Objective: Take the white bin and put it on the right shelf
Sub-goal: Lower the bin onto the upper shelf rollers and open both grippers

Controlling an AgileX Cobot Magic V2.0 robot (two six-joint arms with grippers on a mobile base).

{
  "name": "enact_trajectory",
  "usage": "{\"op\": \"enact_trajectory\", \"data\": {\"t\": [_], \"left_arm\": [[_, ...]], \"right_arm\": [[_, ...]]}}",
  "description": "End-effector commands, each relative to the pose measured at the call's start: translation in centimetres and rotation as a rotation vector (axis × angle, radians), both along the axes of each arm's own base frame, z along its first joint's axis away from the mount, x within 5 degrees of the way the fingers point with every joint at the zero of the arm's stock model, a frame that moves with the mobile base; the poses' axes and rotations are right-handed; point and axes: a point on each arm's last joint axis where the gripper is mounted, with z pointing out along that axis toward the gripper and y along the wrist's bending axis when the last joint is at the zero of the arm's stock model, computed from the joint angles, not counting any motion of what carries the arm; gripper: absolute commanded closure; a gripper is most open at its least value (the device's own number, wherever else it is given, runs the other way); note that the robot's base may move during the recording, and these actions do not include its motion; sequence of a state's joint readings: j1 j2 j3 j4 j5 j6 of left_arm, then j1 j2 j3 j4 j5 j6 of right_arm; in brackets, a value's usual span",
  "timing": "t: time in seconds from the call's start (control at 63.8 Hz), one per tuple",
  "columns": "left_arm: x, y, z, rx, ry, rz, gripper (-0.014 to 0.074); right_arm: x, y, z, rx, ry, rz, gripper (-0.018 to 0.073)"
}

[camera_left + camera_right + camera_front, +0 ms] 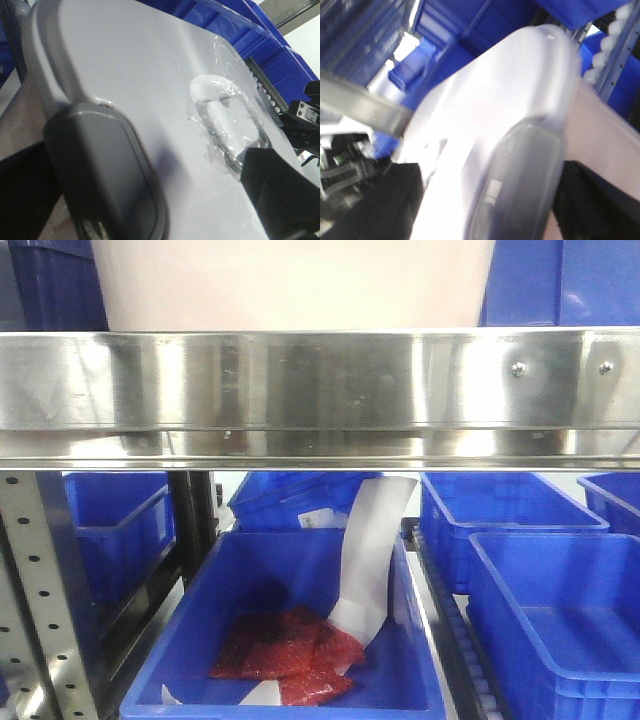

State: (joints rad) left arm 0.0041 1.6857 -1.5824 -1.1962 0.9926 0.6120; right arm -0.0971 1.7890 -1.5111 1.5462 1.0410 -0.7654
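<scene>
Two grippers flank the white bin (300, 285), seen just above the gleaming steel shelf (320, 390) rail. The left gripper (195, 180) stands spread wide on the lid (150, 75); the right gripper (455, 200) is too blurred to judge. Seating and release seemingly remain.

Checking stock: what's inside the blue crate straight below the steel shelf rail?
The blue crate holds red bagged packets and a long white strip leaning up out of it. What lies beneath the packets and strip is covered.
</scene>
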Motion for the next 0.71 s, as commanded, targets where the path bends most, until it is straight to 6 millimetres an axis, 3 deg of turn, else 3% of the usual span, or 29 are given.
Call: {"op": "enact_trajectory", "data": {"t": [0.0,0.204,0.36,0.689], "left_arm": [[-1.7,-0.2,3.8,-0.128,-0.071,-0.027,0.0081],[-1.7,0.6,4.0,-0.070,-0.094,-0.011,0.0081],[-1.9,1.0,4.4,0.109,-0.139,-0.019,0.0081],[-3.9,1.5,8.8,0.329,-0.256,-0.057,0.0085]], "right_arm": [[-1.8,1.0,4.2,-0.011,-0.139,0.081,-0.0065],[-1.4,0.2,5.0,-0.282,-0.190,0.036,-0.0065],[-1.7,-0.3,6.0,-0.428,-0.213,0.008,-0.0065],[-3.9,-1.0,9.3,-0.592,-0.298,-0.072,-0.0025]]}}
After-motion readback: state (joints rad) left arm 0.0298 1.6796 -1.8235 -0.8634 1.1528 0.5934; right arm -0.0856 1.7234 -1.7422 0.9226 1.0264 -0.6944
